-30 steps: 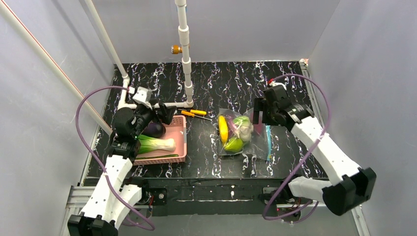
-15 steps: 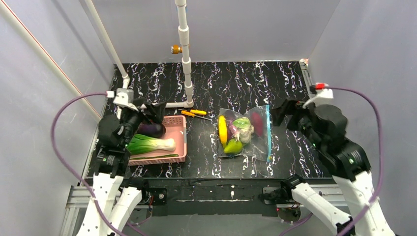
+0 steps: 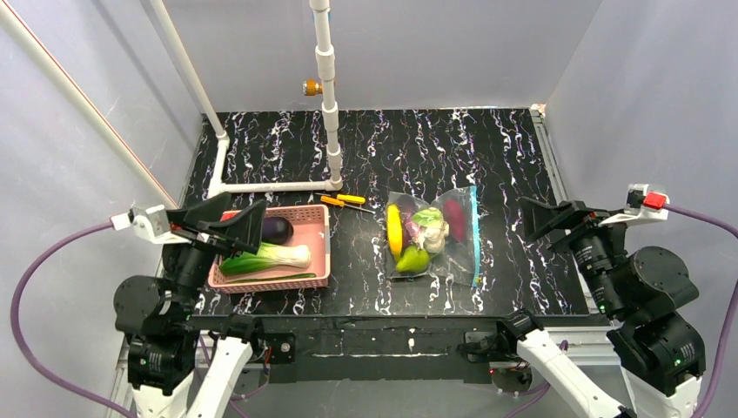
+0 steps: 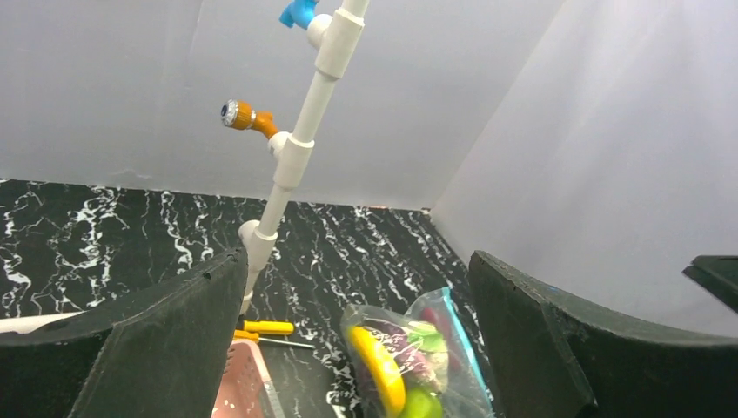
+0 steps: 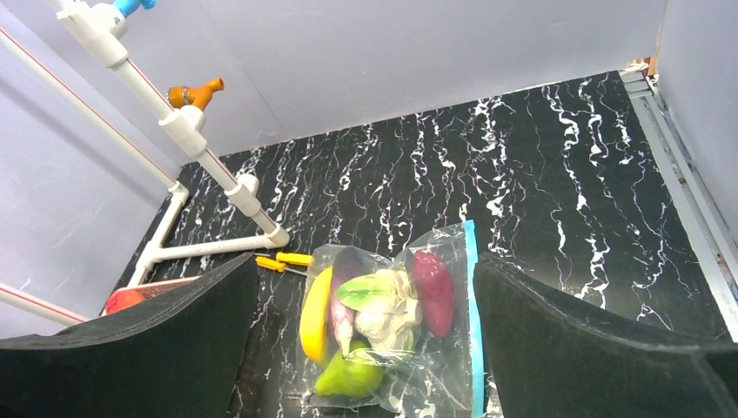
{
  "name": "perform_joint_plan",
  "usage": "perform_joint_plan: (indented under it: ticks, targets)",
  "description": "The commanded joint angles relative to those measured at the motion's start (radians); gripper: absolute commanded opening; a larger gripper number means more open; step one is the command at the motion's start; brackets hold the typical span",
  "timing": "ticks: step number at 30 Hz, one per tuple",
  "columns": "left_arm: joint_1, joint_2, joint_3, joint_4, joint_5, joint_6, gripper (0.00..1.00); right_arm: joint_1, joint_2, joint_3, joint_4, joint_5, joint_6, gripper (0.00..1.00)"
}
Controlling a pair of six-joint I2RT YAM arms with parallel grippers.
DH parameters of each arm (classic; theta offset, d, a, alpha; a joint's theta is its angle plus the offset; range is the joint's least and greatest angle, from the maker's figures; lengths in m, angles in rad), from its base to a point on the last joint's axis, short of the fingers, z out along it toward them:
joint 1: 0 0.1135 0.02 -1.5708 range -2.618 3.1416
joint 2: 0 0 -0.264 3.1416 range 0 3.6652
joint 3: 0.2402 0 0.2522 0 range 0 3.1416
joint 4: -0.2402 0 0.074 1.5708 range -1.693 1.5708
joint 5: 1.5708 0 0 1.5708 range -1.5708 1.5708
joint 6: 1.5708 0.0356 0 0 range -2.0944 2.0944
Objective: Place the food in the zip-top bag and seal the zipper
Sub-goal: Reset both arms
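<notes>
I see a black bench [image 3: 392,139] veined with white. Right of centre on it lies a clear bag [image 3: 459,257], its teal strip [image 3: 473,235] along the right side. A pink basket [image 3: 324,248] sits at the left. Between them, farther back, two yellow-handled screwdrivers [image 3: 346,201] lie just beside the foot of a white pipe frame [image 3: 270,185].

Pink basket [image 3: 318,235], yellow-handled screwdrivers [image 3: 351,198], white pipe frame [image 3: 330,104], black marbled table [image 3: 522,157]

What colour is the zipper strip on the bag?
Teal-blue; the zipper shows best in the right wrist view.
</notes>
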Motion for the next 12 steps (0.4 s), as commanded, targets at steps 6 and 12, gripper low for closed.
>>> perform_joint_plan:
  ticks: [6,12]
  targets:
    - [-0.003,-0.094,-0.003,0.006,-0.076,-0.099,0.98,0.002,-0.071,-0.032,0.031,-0.017,0.029,0.98]
    - [-0.003,-0.128,-0.037,-0.002,-0.103,-0.127,0.98,0.002,-0.105,-0.067,0.039,-0.038,0.04,0.98]
